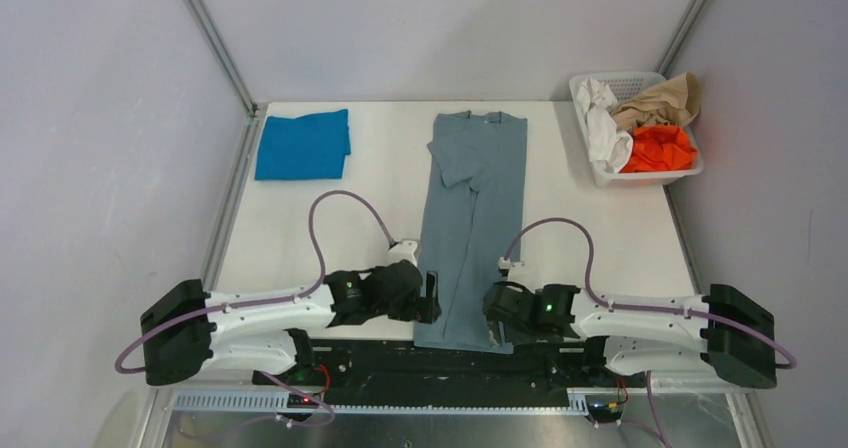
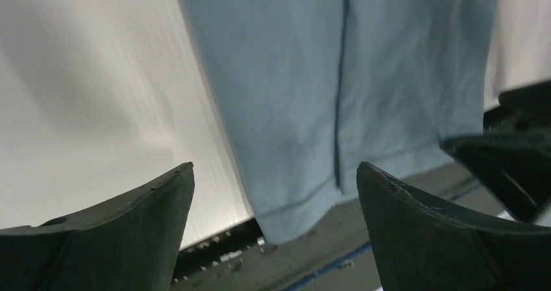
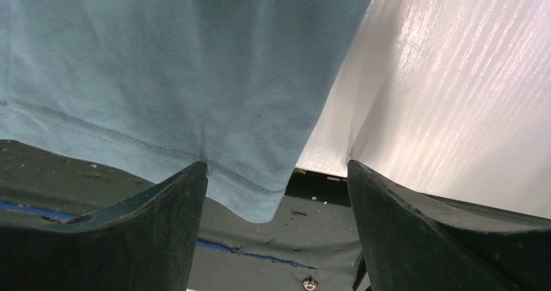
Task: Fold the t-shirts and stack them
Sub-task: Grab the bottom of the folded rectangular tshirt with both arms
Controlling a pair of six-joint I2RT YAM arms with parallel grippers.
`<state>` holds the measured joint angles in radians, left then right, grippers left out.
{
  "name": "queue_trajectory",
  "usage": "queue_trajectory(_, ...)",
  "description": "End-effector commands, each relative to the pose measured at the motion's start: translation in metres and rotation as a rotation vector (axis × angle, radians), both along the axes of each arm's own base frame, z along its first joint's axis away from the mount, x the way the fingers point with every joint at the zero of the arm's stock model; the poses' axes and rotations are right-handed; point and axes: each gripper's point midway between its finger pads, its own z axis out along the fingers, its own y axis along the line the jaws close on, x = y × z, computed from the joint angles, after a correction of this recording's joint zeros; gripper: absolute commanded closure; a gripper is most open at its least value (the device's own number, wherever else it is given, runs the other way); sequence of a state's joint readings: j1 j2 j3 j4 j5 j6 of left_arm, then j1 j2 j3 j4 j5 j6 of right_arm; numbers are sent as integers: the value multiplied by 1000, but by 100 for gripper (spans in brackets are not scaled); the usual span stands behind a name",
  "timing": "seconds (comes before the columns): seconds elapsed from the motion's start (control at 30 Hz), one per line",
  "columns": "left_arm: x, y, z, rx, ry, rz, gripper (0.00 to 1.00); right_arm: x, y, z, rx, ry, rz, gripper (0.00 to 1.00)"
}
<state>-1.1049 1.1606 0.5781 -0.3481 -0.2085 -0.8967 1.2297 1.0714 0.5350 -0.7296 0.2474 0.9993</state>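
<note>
Now, grey-blue t-shirt (image 1: 478, 218): narrow folded strip down the middle of the table (image 1: 600, 228), hem overhanging near edge.
Blue t-shirt (image 1: 302, 145): folded, far-left corner.
Left gripper (image 2: 274, 167): jaws wide, holding nothing, at hem's left corner.
Right gripper (image 3: 277, 164): jaws apart, at hem's right corner.

Bright, even light; wrist views are soft, glare streaking the table (image 3: 455, 76).

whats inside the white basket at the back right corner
The basket holds a white cloth, a tan cloth and an orange cloth, all crumpled. Whatever lies under them is covered.
</note>
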Motion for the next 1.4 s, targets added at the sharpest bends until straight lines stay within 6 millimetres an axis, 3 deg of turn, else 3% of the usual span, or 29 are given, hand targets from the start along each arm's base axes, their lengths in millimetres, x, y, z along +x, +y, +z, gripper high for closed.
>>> queue_trajectory(0.0,-23,-13,7,-56,31,28,6,16,20,8,35,-76,-40,19)
queue_trajectory(0.1,-40,-22,-7,-9,69,-20,16,14,26,4,38,-65,-34,25)
queue_trajectory(0.3,-55,-22,-34,78,141,-45,50,7,25,-4,6,-37,-15,30)
queue_trajectory(0.43,-63,-18,-43,97,173,-41,70,3,15,-9,-39,-17,-38,43)
queue_trajectory(0.57,-61,-7,-48,136,159,-13,88,-7,-14,-12,-143,15,-86,57)
queue_trajectory(0.77,-61,2,-47,156,154,3,93,-14,-41,-7,-209,27,-151,76)
queue_trajectory(0.87,-58,2,-44,156,140,6,90,-18,-33,-10,-162,46,-109,94)
queue_trajectory(0.9,-58,2,-43,153,138,3,90,-17,-21,-11,-104,46,-88,99)
queue_trajectory(1.0,-59,1,-42,150,140,-5,90,-23,7,-11,11,81,-19,100)
queue_trajectory(1.17,-59,-2,-41,149,142,-10,92,-19,7,-7,28,61,-48,100)
queue_trajectory(1.37,-60,-1,-45,163,145,-12,94,-14,18,25,185,-28,30,85)
